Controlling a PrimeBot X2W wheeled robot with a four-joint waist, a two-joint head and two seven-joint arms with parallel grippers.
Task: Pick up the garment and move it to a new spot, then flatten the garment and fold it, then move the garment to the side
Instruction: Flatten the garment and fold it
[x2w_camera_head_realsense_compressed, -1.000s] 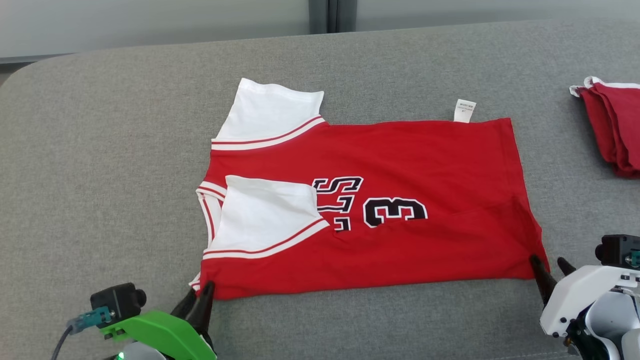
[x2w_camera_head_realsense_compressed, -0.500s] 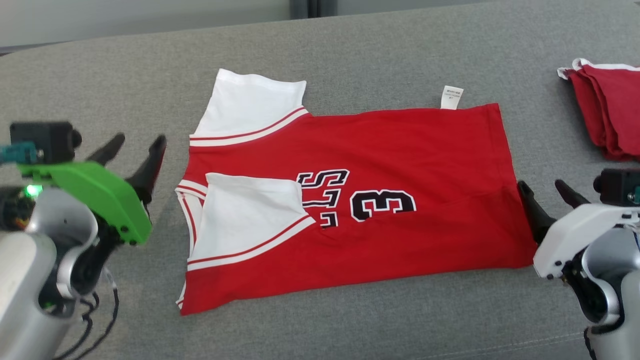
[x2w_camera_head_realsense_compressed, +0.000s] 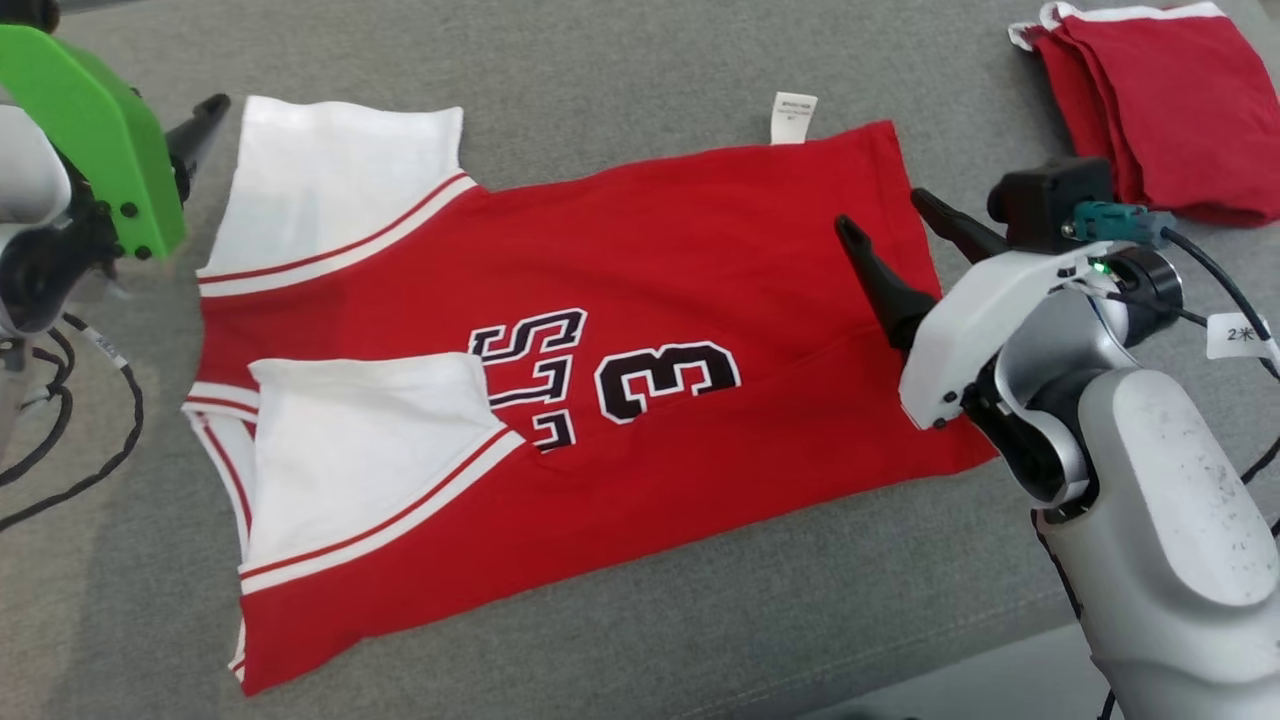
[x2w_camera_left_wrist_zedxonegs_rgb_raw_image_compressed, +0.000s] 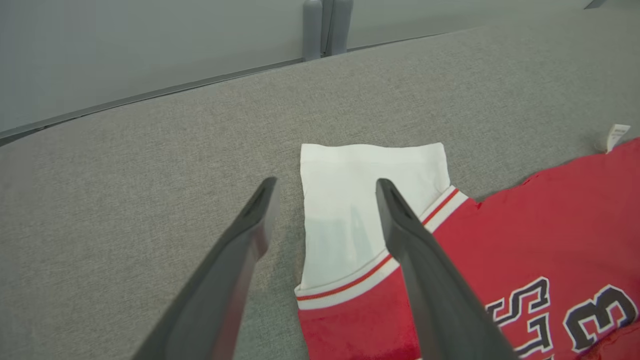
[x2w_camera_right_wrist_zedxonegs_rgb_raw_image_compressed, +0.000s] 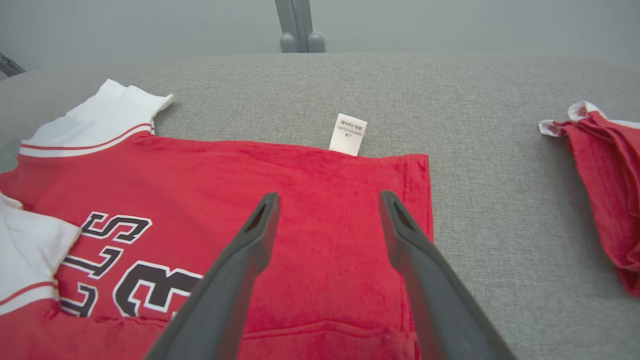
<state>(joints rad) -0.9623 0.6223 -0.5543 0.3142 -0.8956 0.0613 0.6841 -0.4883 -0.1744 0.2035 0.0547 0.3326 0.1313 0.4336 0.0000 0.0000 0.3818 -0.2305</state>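
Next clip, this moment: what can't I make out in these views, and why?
- Jersey lettering: head view, the folded-in white sleeve covers its start.
- Jersey's hem, near end: head view, the right gripper stands in front.
- Care label: right wrist view, print too small to read.
- Folded red garment: head view, cut off by the right edge.

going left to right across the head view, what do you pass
left end effector → far white sleeve → printed 3 → white tag → right end effector → folded red clothes
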